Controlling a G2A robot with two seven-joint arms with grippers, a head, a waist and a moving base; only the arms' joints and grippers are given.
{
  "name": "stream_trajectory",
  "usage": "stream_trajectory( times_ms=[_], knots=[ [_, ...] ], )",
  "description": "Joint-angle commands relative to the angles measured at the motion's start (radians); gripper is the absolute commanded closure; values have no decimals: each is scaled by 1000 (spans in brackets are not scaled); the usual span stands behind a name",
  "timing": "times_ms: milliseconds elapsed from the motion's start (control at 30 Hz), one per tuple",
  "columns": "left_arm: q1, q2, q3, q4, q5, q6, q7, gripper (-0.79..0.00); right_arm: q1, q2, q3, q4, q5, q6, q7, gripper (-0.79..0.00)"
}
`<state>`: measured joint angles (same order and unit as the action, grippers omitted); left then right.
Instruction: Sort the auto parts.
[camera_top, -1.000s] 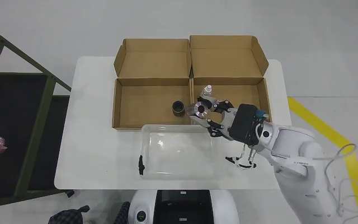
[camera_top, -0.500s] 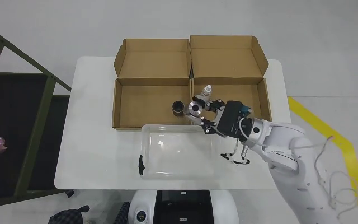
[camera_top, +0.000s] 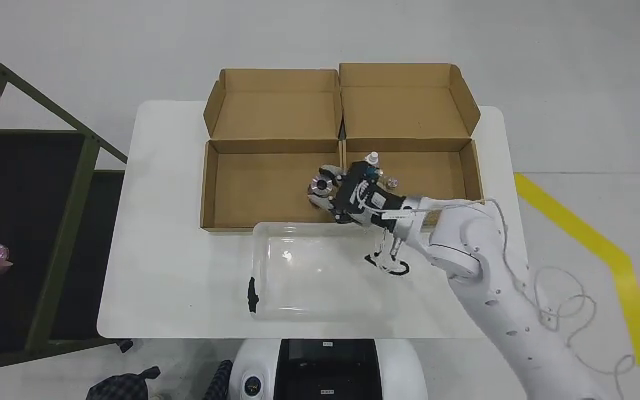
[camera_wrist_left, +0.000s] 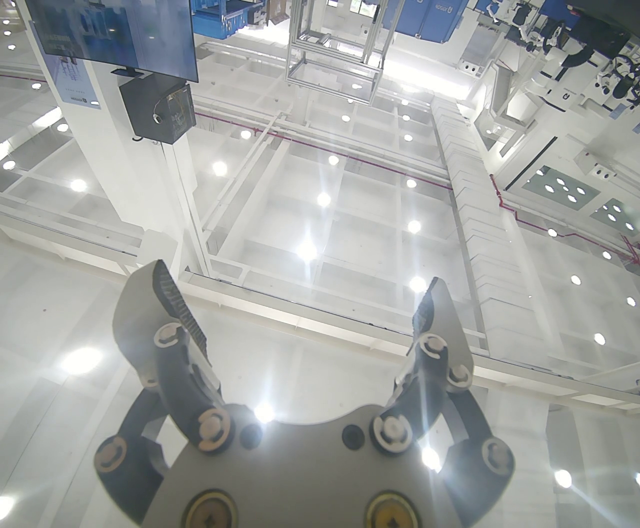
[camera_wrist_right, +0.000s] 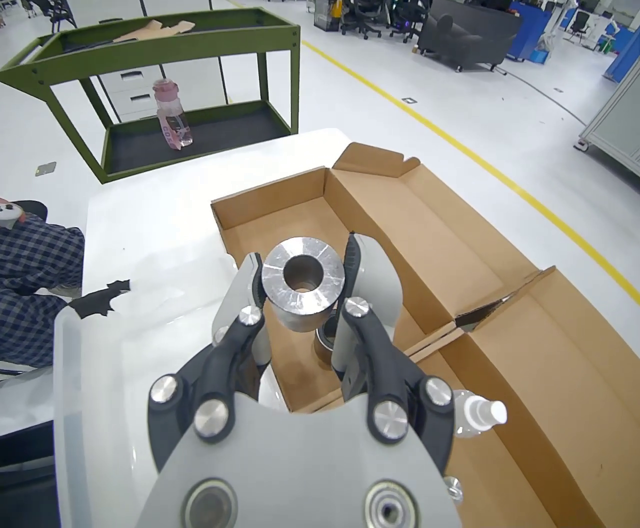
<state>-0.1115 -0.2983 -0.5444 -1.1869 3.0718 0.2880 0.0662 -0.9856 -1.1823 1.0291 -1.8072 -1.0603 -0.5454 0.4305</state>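
Right gripper (camera_wrist_right: 304, 257) clamped a steel sleeve (camera_wrist_right: 299, 302) over the carton (camera_wrist_right: 280, 227) beneath it; a second sleeve (camera_wrist_right: 325, 344) lay just below its fingers. A clean release probably required lowering beside that sleeve, clear of the carton wall, before opening. Left gripper (camera_wrist_left: 295, 281) stood wide, empty.

Held part: steel bushing (camera_wrist_right: 303, 285), a short thick-walled cylinder with a bright machined end face and a round bore through the centre. Clamped at its sides between the fingers of right gripper (camera_wrist_right: 303, 257), off the floor of left cardboard box (camera_top: 255, 188), near that box's right wall. Darker ring (camera_wrist_right: 324, 345) on the box floor just beneath. White-capped bottle (camera_wrist_right: 477, 412) in adjoining right box (camera_top: 440, 172), close to the dividing wall; upright or lying, cannot tell.
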Motion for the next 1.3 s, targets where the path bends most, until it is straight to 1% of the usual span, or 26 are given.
stream_trajectory(
  times_ms=[0,400,800,1033,1267],
  knots=[
    [0,0,0,0,0,0,0,-785,34,-8,-27,37,1,17,6,0],
    [0,0,0,0,0,0,0,-785,221,-69,-180,255,-22,119,19,0],
    [0,0,0,0,0,0,0,-785,378,-150,-313,504,-14,201,21,0],
    [0,0,0,0,0,0,0,-785,439,-197,-369,638,0,231,19,0],
    [0,0,0,0,0,0,0,-785,470,-233,-398,713,10,238,17,0]
  ],
)
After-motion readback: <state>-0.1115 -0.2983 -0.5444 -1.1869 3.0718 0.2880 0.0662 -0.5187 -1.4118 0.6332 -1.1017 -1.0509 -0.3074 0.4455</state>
